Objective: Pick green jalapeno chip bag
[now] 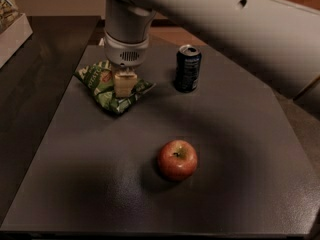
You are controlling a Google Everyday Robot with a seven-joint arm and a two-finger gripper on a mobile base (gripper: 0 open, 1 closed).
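The green jalapeno chip bag (102, 86), crinkly green with white lettering and a small red logo, is at the back left of the dark table (100, 184). My gripper (124, 84) comes straight down from the big white arm (215, 14) onto the bag's middle and is shut on it. The cream fingertips (123, 85) press into the bag, whose right corner sticks out past them. The bag's far edge is hidden behind the wrist.
A dark soda can (188, 69) stands upright just right of the bag. A red apple (177, 160) lies in the middle of the table, toward the front. A white box (12, 34) stands at the far left edge.
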